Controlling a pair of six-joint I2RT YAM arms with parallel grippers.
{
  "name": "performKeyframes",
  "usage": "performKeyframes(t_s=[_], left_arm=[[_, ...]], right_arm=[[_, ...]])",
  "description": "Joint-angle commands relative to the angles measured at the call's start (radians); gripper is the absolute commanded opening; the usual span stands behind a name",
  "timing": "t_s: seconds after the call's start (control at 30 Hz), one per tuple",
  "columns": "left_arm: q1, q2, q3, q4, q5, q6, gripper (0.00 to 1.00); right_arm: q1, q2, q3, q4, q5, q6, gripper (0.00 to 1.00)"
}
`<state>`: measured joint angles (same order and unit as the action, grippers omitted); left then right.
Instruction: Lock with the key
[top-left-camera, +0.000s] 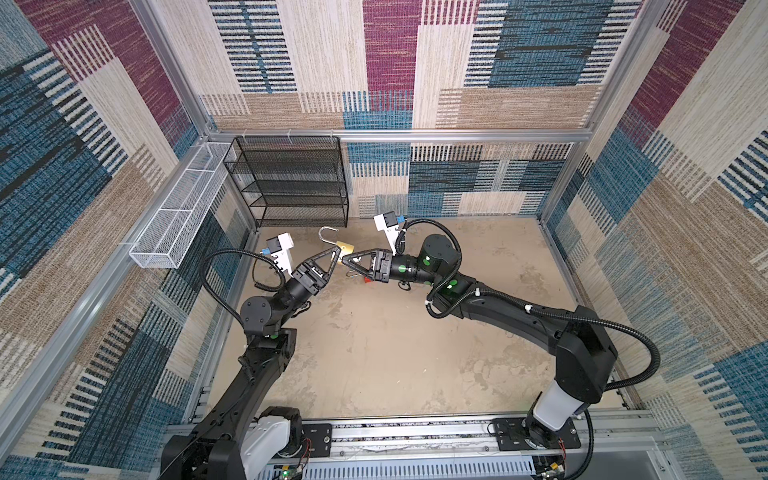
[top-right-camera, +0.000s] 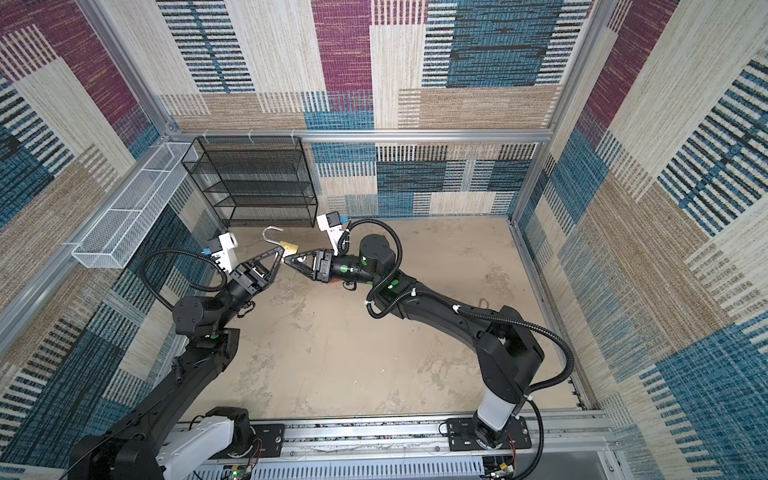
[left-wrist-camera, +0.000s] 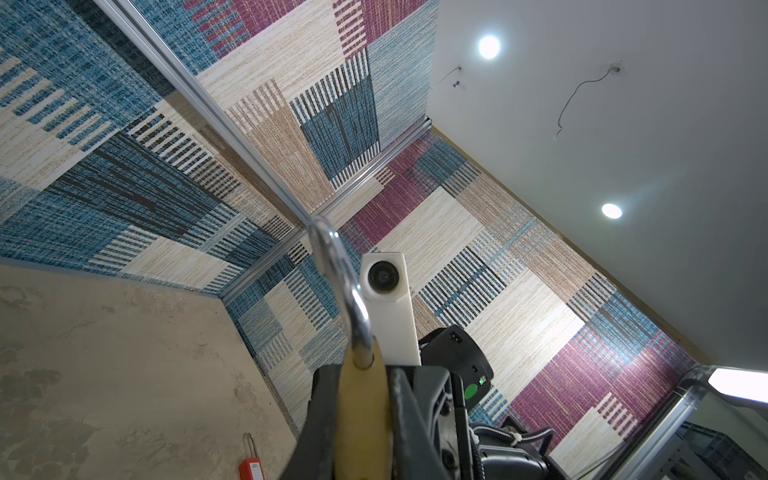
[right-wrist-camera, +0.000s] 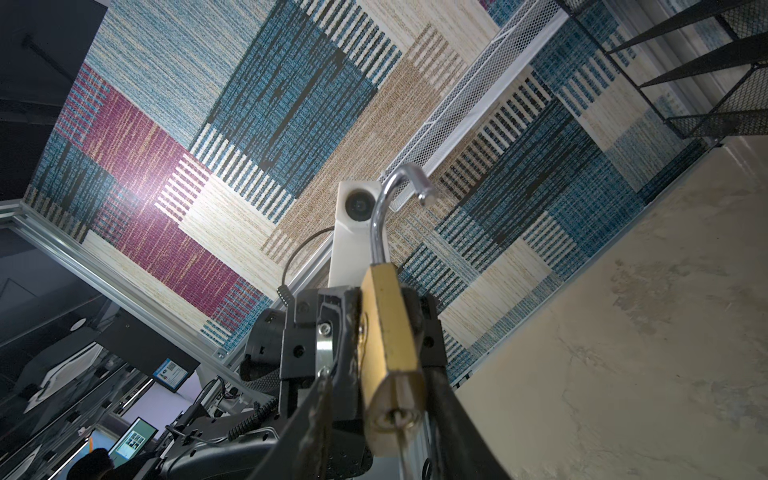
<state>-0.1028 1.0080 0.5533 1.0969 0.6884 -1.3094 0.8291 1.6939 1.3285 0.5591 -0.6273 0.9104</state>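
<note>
A brass padlock (top-left-camera: 346, 248) (top-right-camera: 290, 248) with its silver shackle (top-left-camera: 326, 234) swung open is held up above the floor near the back. My left gripper (top-left-camera: 338, 252) (left-wrist-camera: 363, 399) is shut on the padlock's body (left-wrist-camera: 365, 419). In the right wrist view the padlock (right-wrist-camera: 390, 332) shows its keyhole end, with the key (right-wrist-camera: 401, 440) standing in the keyhole. My right gripper (top-left-camera: 343, 262) (right-wrist-camera: 380, 376) meets that end, its fingers apart on either side of the key blade. The key's head is hidden below the frame.
A red padlock (left-wrist-camera: 251, 463) lies on the floor under the right gripper. A black mesh shelf (top-left-camera: 291, 183) stands against the back wall and a white mesh basket (top-left-camera: 178, 208) hangs on the left wall. Patterned walls enclose the floor.
</note>
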Motion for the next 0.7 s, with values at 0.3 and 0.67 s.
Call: performKeyframes(t_s=[0.3,0.67], left_arm=[[0.0,-0.002,-0.023,0.045,0.016,-0.014,0.0],[0.001,-0.017,-0.035,0.018,0.013,-0.004,0.27]], right_arm=[[0.001,0.007,0.014,0.051,-0.015,0.015,0.23],[-0.001,-0.013,-0.017,0.044,0.018,0.01,0.05]])
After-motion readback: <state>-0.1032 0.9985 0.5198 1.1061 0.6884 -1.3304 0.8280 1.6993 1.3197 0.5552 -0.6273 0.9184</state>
